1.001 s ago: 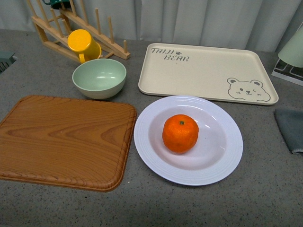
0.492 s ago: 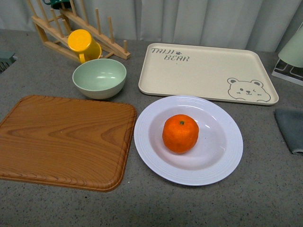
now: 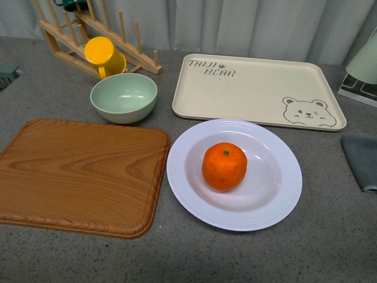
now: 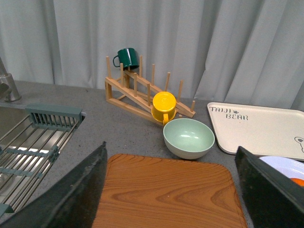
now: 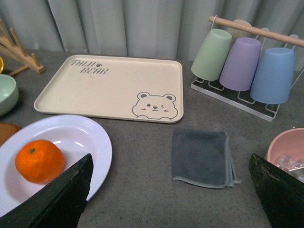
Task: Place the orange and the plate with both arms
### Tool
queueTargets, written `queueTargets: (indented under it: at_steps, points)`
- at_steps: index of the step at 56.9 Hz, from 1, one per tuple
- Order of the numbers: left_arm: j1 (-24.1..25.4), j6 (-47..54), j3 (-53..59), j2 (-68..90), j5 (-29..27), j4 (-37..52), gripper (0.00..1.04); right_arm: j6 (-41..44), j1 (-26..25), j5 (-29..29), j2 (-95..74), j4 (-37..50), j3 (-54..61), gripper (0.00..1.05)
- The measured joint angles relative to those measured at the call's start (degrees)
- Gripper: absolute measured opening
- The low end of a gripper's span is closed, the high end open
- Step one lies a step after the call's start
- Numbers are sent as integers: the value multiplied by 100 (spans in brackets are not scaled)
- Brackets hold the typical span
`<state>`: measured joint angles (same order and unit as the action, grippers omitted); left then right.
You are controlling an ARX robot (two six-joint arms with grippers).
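The orange (image 3: 224,166) sits mid-plate (image 3: 277,203) on a grey speckled counter (image 3: 330,250), between a board (image 3: 82,171) and a cloth (image 3: 360,158), with a pale curtain (image 3: 265,23) behind. The left gripper (image 4: 173,199) and right gripper (image 5: 173,199) gape wide, empty.

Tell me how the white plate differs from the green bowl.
The plate is white, wide and shallow with a ridged rim; the bowl is pale green, narrower and deeper, smooth-rimmed. The plate holds the orange; the bowl is empty. Both are round and upright.
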<state>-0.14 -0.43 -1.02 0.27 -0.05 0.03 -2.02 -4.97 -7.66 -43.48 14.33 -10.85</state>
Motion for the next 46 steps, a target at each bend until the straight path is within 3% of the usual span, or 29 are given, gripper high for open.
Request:
queueTargets:
  at_steps: [4, 8, 20, 29, 46]
  points:
    - [0, 7, 0, 0, 0, 0, 100, -516, -267, -492, -1257, 140, -520, 96]
    - [0, 13, 0, 0, -4, 0, 98, -979, -498, -885, -2470, 179, -988, 96]
    - [0, 15, 0, 0, -2, 0, 98, -1823, -857, -2065, -5086, -811, -2424, 96]
    - [0, 15, 0, 0, -2, 0, 98, -2177, -833, -2708, -6231, -1368, -3180, 96]
    - [0, 15, 0, 0, -2, 0, 98, -2603, -304, -3254, -7375, -1220, -3735, 96]
